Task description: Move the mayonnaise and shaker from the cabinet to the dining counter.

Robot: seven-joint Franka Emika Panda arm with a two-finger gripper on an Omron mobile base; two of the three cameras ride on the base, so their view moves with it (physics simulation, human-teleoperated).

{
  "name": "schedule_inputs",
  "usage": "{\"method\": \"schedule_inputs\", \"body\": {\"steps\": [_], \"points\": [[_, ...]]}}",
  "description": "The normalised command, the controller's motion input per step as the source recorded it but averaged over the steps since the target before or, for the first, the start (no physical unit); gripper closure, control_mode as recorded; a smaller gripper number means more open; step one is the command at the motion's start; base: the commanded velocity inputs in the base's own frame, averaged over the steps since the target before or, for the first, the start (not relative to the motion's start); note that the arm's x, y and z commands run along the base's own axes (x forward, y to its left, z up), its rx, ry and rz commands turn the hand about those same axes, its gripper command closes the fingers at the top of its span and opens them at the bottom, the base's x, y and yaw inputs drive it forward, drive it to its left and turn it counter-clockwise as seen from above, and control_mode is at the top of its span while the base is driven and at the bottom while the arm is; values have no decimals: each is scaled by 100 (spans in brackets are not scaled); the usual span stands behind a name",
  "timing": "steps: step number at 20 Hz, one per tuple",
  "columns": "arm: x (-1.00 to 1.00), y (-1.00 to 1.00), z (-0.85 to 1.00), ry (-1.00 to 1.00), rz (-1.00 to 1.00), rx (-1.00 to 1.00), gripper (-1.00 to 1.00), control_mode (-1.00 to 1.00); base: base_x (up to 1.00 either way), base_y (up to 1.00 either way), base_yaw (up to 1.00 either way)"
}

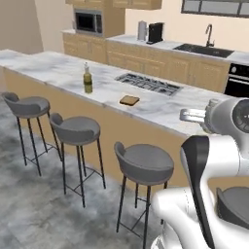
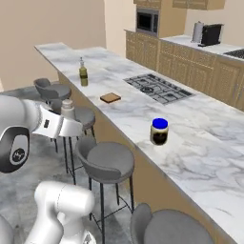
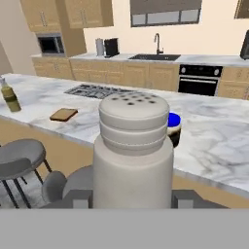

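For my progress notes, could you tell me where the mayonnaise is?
The mayonnaise stands on the dining counter near its stool-side edge in the right base view, nearer than the cooktop.

Pale peach walls enclose the kitchen. Far off, light wooden base cabinets [image 1: 160, 61] carry a sink [image 1: 203, 49], a built-in microwave [image 1: 88, 22] at left, a black oven [image 1: 238, 80] at right. Grey stools [image 1: 143, 164] stand on mottled grey floor [image 1: 34, 214].

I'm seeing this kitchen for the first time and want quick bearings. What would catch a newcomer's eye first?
The pale shaker looms up close in the hand view, clamped in the gripper, which holds it short of the dining counter, above the stools. On that marble top stands the blue-lidded mayonnaise near the front edge. Farther along are a gas cooktop, a brown slice and an olive-green bottle.
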Motion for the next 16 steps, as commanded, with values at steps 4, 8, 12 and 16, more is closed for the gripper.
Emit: {"method": "schedule_inputs", "body": {"steps": [4,8,12,16], "points": [[0,0,0,0,0,0,100,100,61,3,-38],[0,0,0,0,0,0,100,100,51,0,-43],[0,0,0,0,0,0,100,100,29,-1,-53],[0,0,0,0,0,0,100,100,34,-1,-49]]}}
